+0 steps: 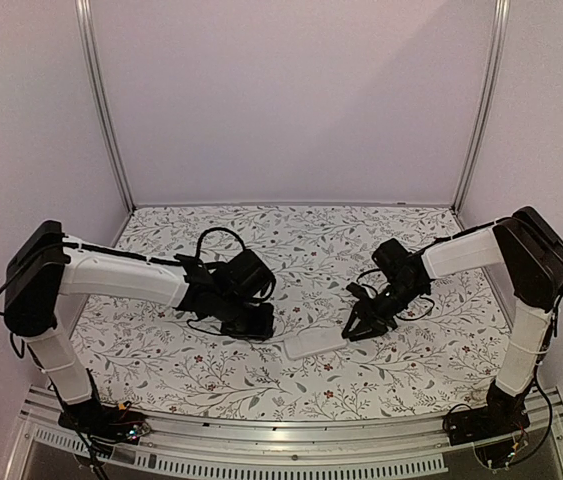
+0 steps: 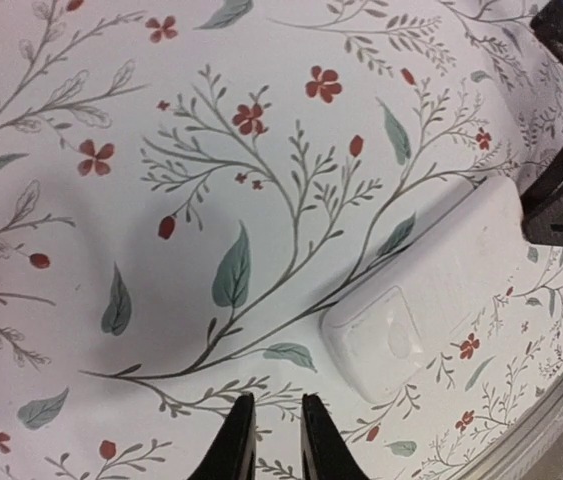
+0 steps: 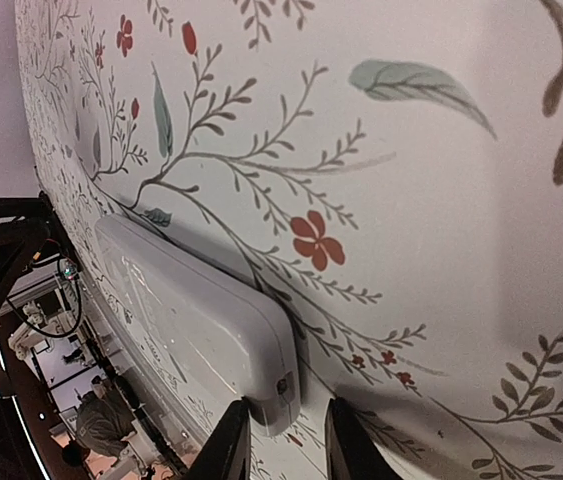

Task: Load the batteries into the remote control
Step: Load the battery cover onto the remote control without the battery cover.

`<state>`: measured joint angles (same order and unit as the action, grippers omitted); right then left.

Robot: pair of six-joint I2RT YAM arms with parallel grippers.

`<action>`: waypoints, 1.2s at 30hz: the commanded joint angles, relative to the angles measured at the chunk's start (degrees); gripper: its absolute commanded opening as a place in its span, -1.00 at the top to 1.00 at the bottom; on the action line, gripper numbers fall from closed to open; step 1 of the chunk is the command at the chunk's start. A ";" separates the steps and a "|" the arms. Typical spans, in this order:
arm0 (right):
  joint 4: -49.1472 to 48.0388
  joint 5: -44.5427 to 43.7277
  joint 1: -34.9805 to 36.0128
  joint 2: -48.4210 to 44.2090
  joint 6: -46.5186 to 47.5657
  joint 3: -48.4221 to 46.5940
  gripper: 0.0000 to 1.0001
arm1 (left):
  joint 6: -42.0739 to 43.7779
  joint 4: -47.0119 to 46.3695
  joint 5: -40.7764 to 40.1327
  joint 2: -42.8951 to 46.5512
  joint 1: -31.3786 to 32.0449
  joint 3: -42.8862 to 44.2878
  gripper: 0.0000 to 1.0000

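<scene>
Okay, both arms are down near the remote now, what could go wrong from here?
1. The right gripper's fingers straddle only the end corner of the remote control; closing there may pivot it or let it slip out.
2. The remote lies back up on the floral table, so a push could slide it.
3. The left gripper sits close beside the remote's other end and may bump it.

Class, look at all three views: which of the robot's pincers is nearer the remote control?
Right. The right pincer sits at one end of the remote control, fingers flanking its corner. The left pincer is beside the other end, apart from it.
</scene>
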<state>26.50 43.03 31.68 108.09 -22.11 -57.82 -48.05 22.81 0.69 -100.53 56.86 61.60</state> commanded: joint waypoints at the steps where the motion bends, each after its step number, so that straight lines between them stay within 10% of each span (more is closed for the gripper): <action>1: -0.65 0.56 0.87 1.29 -0.24 -0.64 0.48 | 0.56 6.92 -7.99 -3.44 2.29 1.17 0.74; 36: -5.22 6.09 3.71 1.90 -3.28 -0.79 0.64 | 4.43 9.38 -3.09 -18.70 6.57 17.83 0.92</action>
<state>25.19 45.12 33.36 108.99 -24.12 -57.82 -44.58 34.54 -4.36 -115.66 61.12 76.84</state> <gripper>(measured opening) 0.185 0.044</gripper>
